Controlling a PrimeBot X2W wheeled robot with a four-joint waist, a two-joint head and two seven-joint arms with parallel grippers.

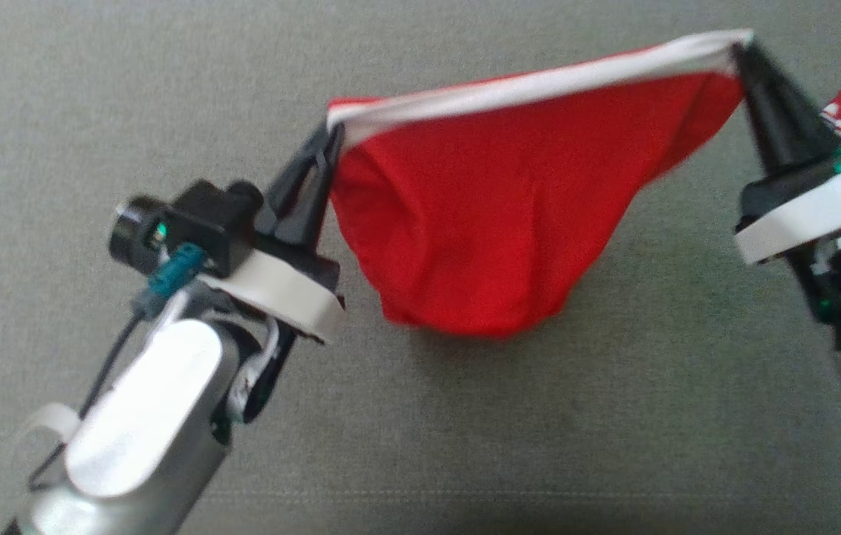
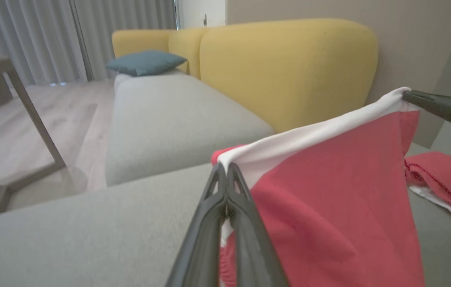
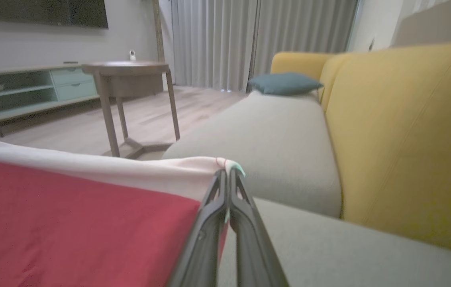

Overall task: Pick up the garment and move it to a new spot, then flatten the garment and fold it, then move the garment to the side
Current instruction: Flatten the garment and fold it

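Note:
The garment (image 1: 480, 215) is red with a white band along its top edge. It hangs stretched between my two grippers above the grey sofa seat (image 1: 614, 416), its lower part sagging down to the cushion. My left gripper (image 1: 330, 135) is shut on the band's left corner, and the left wrist view shows that gripper (image 2: 225, 166) pinching the white edge of the garment (image 2: 329, 191). At the upper right, my right gripper (image 1: 741, 49) is shut on the band's other corner; the right wrist view has its gripper (image 3: 226, 172) closed on the garment (image 3: 74, 215).
Another red and white cloth (image 2: 444, 183) lies on the cushion to my right. Yellow backrests (image 3: 404, 131) run along the sofa, with a blue pillow (image 3: 285, 83) at its far end. A wooden side table (image 3: 130, 99) stands on the floor beside it.

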